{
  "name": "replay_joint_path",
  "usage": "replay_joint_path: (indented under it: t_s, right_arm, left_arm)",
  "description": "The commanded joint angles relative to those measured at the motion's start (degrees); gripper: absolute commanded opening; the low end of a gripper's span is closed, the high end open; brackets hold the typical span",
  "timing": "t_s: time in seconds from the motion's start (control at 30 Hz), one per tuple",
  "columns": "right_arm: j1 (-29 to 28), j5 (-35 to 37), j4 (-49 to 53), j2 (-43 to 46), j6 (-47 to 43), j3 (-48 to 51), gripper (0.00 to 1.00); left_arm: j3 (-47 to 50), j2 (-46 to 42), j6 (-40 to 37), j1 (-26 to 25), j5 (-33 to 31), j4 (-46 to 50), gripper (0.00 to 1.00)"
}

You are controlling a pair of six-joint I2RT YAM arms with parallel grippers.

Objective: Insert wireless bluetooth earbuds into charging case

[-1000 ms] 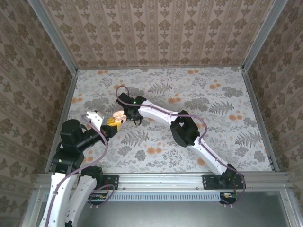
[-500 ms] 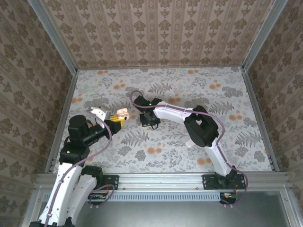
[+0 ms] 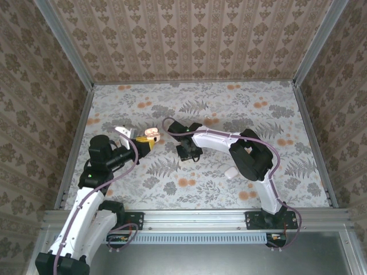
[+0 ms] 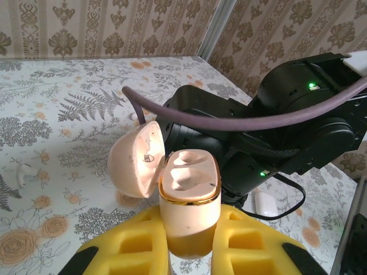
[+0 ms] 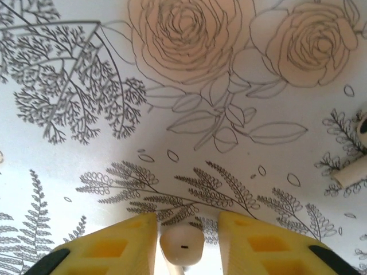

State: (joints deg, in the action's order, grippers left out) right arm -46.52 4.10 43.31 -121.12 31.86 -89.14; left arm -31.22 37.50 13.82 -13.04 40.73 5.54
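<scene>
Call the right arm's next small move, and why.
Probably close the right gripper on the earbud. It lies on the table between the open jaws, with a gap on either side. The left gripper holds the charging case, lid open, ready to receive it.

no text can be read; a small dark mark inside the open lid of the case [image 4: 189, 200] is too blurred.

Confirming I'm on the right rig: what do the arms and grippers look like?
The left arm and right arm have white links with bulky black joint housings. A purplish cable runs along each. The left gripper and right gripper have yellow fingers with square pockets. Small green lights glow on the right arm's black housing.
</scene>
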Motion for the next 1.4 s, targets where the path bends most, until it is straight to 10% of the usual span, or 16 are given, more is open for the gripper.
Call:
replay_joint_path:
  t_s: [0.0,1.37]
  right_arm:
    - [-0.1,-0.4,5.9,1.4,0.5,-1.5,0.36]
    - [-0.2,-1.5,12.5,-6.2,-4.5,-9.3,0.28]
  left_arm:
    - [-0.1,-0.8,1.0,0.0,0.8,-2.2,0.00]
    - [1.1,-3.5,0.5,0.0,-0.5,0.2,0.00]
